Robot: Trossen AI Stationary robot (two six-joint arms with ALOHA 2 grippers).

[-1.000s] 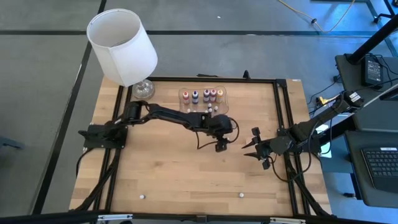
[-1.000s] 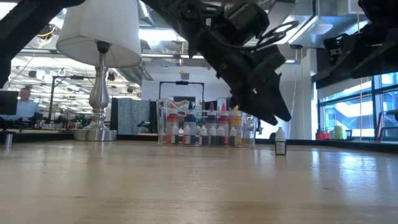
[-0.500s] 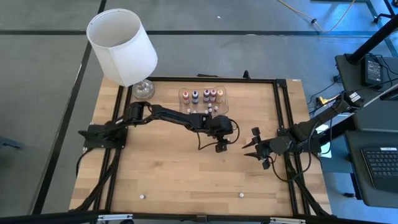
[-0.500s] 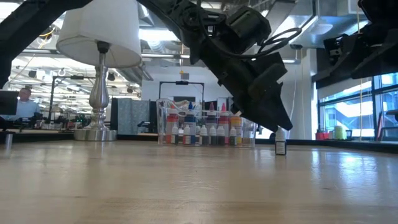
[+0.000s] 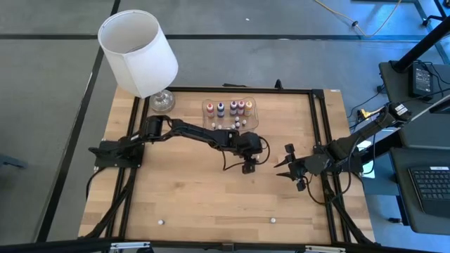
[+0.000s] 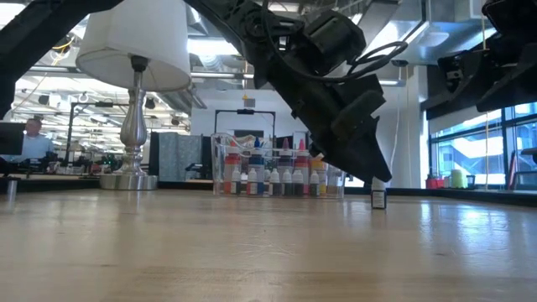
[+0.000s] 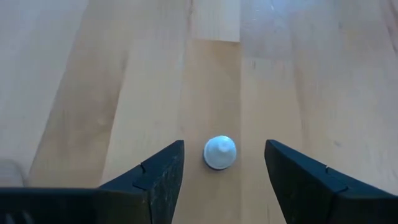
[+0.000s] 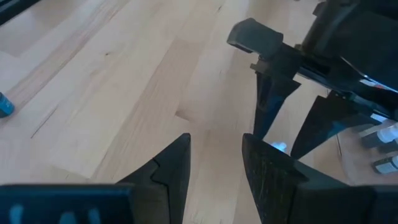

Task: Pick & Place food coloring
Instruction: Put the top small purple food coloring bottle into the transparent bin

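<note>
Your lone bottle (image 7: pixel 219 152) stands upright, white cap up, on the bare wood table (image 5: pixel 190 197), between the left gripper (image 7: pixel 222 163)'s spread, empty fingers; the tray (image 5: pixel 211 105) of bottles and the lamp (image 5: pixel 138 53) sit behind; your right gripper (image 5: pixel 285 165) hovers nearby, fingers parted, empty.

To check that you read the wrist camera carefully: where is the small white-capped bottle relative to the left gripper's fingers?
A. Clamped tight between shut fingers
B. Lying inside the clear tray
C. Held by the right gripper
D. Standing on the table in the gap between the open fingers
D: in the left wrist view the bottle stands upright on the table, in the gap of the left gripper, untouched.
</note>
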